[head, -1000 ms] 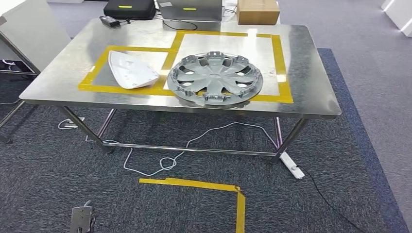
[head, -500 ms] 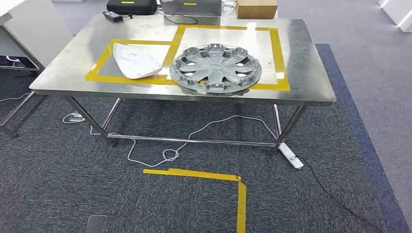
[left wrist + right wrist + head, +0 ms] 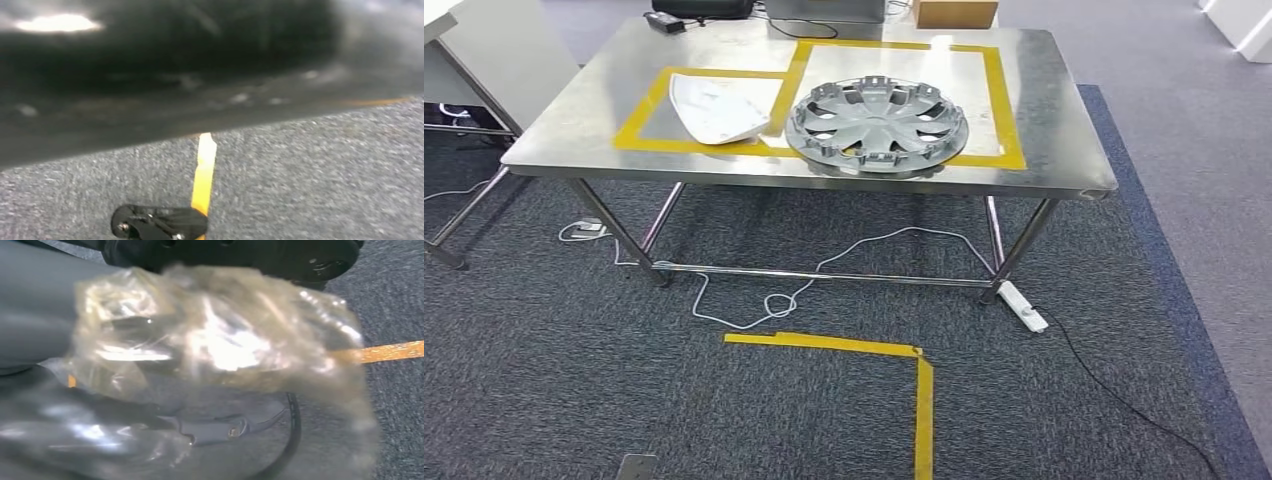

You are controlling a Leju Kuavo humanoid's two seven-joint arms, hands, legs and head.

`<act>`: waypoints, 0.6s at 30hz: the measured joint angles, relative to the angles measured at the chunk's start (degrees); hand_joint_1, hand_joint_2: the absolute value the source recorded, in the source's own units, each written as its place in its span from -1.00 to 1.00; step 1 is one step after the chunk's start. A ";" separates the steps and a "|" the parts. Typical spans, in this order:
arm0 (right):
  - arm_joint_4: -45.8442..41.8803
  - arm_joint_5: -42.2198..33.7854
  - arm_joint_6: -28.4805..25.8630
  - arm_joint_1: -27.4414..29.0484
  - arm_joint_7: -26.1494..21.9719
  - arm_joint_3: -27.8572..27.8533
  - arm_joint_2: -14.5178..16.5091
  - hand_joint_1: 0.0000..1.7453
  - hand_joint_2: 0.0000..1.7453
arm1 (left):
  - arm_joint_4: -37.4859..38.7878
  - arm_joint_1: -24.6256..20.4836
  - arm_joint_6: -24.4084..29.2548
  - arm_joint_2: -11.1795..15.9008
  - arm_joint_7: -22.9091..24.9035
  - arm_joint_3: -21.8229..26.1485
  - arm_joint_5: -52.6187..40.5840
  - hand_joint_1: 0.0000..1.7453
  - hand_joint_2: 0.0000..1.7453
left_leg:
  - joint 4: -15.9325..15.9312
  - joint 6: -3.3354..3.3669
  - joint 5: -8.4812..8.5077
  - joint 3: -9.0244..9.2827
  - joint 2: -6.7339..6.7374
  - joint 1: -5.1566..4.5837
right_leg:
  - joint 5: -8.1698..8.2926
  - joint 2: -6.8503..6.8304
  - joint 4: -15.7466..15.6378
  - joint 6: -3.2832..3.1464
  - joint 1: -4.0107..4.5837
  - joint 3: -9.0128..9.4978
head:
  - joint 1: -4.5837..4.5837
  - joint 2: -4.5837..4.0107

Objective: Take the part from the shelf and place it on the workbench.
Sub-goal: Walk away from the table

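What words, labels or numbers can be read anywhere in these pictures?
None can be read.
The cardboard box at the workbench's far edge shows no legible print.
The wheel cover and the white part show no lettering.
Both wrist views are too blurred.

Finding no readable text, label, brand, number or sign anywhere; surfaces showing too small or blurred.
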 joint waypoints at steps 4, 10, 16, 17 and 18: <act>0.01 0.54 -0.09 -0.14 -0.12 -0.56 0.00 -1.00 -1.00 | 0.51 -0.33 1.48 0.13 1.43 -0.34 -0.84 -1.00 -1.00 | -0.30 1.97 1.91 -2.06 0.36 -0.10 | -7.13 0.14 7.58 0.95 -0.23 -3.20 | 0.34 -0.01; 0.24 1.69 -0.89 -0.65 -0.92 -1.30 -0.08 -1.00 -1.00 | 1.14 -0.48 3.08 0.14 2.18 -0.35 -1.13 -1.00 -1.00 | -0.19 2.16 5.48 -6.27 0.53 -0.97 | -6.30 0.18 7.88 0.07 0.03 2.51 | 0.36 0.01; 0.46 2.36 -1.20 -1.29 -1.30 -2.01 -0.31 -1.00 -1.00 | 1.53 -0.79 3.50 0.23 2.29 -0.31 -0.84 -1.00 -1.00 | -0.56 0.41 8.34 -7.81 0.50 -0.97 | -4.66 0.06 -3.81 -1.44 0.62 8.21 | 0.80 0.00; 0.56 2.48 -1.21 -1.28 -1.39 -2.15 -0.36 -1.00 -1.00 | 1.62 -0.75 3.60 0.27 2.29 -0.29 -0.77 -1.00 -1.00 | 0.18 0.03 6.94 -8.23 0.37 -0.88 | -3.83 -0.06 -3.88 -1.84 0.49 7.48 | 0.72 -0.01; 0.69 2.59 -1.23 -1.28 -1.50 -2.26 -0.40 -1.00 -1.00 | 1.71 -0.69 3.70 0.31 2.29 -0.26 -0.70 -1.00 -1.00 | 2.02 -0.35 4.31 -8.79 0.26 -0.79 | -2.94 -0.18 -3.95 -2.16 0.34 6.62 | 0.52 -0.01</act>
